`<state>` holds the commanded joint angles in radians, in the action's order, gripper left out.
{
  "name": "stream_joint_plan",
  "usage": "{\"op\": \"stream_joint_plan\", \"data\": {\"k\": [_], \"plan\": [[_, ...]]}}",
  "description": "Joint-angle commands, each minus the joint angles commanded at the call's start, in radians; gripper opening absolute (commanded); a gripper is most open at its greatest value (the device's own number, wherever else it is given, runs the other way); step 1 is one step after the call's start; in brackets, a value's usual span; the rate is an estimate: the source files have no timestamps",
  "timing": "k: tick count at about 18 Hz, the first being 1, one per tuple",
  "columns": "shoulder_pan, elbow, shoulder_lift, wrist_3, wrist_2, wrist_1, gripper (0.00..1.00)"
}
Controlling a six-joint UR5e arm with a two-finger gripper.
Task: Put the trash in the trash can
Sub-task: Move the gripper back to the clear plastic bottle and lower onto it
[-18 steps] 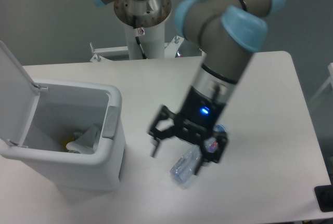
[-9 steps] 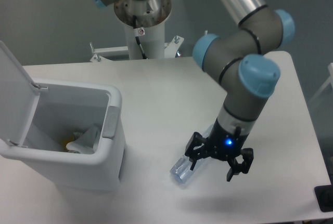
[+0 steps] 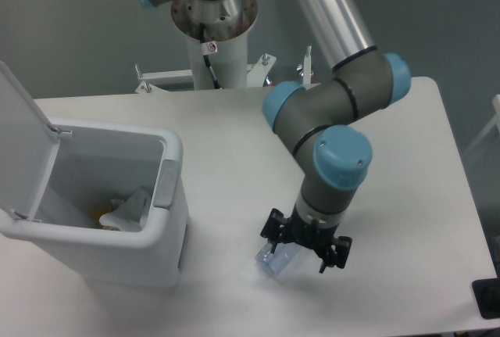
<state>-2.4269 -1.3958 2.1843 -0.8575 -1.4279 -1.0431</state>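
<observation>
A crushed clear plastic bottle (image 3: pixel 275 262) lies on the white table, right of the trash can; only its lower left end shows, the rest is hidden under the wrist. My gripper (image 3: pixel 296 256) points down over it, open, with one black finger (image 3: pixel 270 241) at the bottle's left side and the other to its right. The trash can (image 3: pixel 168 196) is a white bin at the left with its lid (image 3: pixel 19 130) swung up. A crumpled white wad (image 3: pixel 129 209) rests inside it on the bottom.
The arm's base column (image 3: pixel 215 36) stands at the back edge of the table. A dark object (image 3: pixel 488 298) sits at the table's front right corner. Something yellow (image 3: pixel 104 217) peeks out beside the wad in the bin.
The gripper swung right past the bottle, then came back left and lower; it now sits directly over the bottle. The bottle and bin have not moved.
</observation>
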Motion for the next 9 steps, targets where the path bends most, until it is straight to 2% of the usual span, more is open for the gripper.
{"op": "stream_joint_plan", "data": {"k": [4, 9], "plan": [[0.043, -0.019, 0.025, -0.005, -0.132, 0.006, 1.00], [0.065, -0.015, 0.052, -0.005, -0.144, 0.009, 1.00]]}}
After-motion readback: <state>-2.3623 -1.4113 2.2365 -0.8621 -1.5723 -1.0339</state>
